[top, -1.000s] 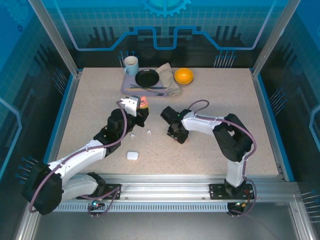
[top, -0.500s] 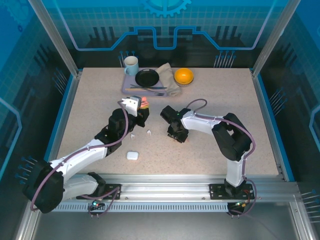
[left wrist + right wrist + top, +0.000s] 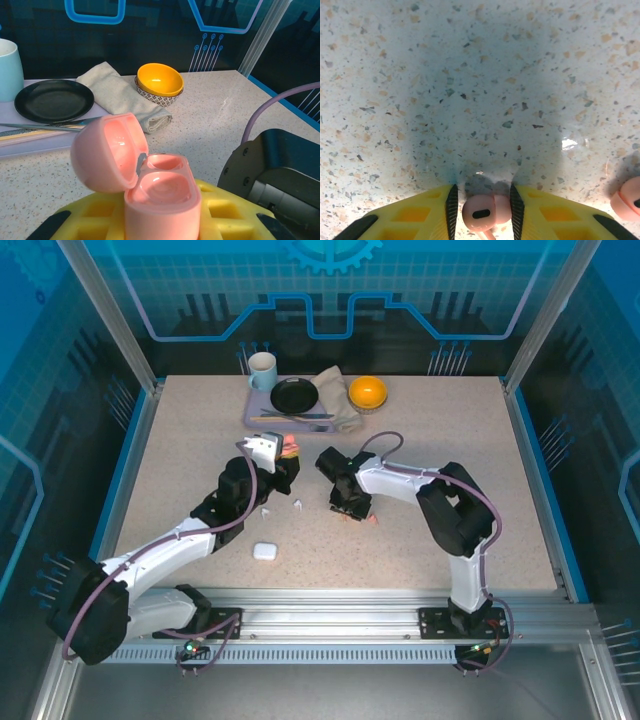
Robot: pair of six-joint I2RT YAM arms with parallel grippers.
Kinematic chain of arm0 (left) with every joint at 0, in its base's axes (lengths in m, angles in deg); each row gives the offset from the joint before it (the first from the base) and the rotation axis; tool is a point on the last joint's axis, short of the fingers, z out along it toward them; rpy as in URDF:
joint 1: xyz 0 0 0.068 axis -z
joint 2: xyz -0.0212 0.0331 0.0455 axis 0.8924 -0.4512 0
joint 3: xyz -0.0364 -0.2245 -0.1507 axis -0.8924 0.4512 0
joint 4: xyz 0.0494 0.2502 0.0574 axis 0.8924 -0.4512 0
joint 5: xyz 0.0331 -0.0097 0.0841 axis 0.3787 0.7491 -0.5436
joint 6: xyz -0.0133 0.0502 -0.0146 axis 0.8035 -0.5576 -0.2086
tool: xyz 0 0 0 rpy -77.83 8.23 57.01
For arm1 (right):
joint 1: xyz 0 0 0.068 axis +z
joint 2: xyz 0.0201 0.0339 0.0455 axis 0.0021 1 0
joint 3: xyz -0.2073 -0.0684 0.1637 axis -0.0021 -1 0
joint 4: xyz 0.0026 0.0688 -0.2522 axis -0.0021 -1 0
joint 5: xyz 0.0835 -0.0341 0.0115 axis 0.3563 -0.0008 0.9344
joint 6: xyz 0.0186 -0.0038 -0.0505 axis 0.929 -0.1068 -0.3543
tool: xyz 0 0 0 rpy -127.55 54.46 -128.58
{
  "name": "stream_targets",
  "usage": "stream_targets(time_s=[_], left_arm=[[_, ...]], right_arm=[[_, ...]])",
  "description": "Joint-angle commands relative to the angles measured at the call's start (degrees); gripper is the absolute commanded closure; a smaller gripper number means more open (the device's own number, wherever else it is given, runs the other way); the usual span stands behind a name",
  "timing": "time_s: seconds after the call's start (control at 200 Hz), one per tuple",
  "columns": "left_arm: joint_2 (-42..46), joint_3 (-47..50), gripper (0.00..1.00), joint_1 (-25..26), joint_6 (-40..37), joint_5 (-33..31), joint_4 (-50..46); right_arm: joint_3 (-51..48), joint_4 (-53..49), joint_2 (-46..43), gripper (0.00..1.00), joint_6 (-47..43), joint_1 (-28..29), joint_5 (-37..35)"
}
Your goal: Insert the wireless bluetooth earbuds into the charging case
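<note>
My left gripper is shut on the pink charging case and holds it upright above the table, lid open to the left, both wells empty. In the top view that left gripper sits left of centre. The right gripper points straight down at the tabletop, its pads still part open on either side of one salmon-pink earbud that lies on the surface. A second pink earbud lies just to its right. Two white earbuds lie on the table below the left gripper.
A closed white case lies near the front. At the back, a tray carries a pale mug, a black plate and utensils, next to a grey cloth and an orange bowl.
The right gripper has shifted a little to the left and narrowed its jaws; a pink earbud now shows on the table beside it. The left arm has stayed still.
</note>
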Motion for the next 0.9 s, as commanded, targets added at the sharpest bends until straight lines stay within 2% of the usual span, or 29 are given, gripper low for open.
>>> stream_targets(time_s=[0.0,0.895], left_arm=[[-0.23,-0.79,1.0,-0.42,0.37,0.81,2.2],[-0.51,-1.67,1.0,-0.45,1.16,1.51,1.67]], right_arm=[[0.92,-1.4,1.64,0.64,-2.11,0.19,0.75],[0.49,-1.04,1.64,0.66,-1.18,1.45,1.69]])
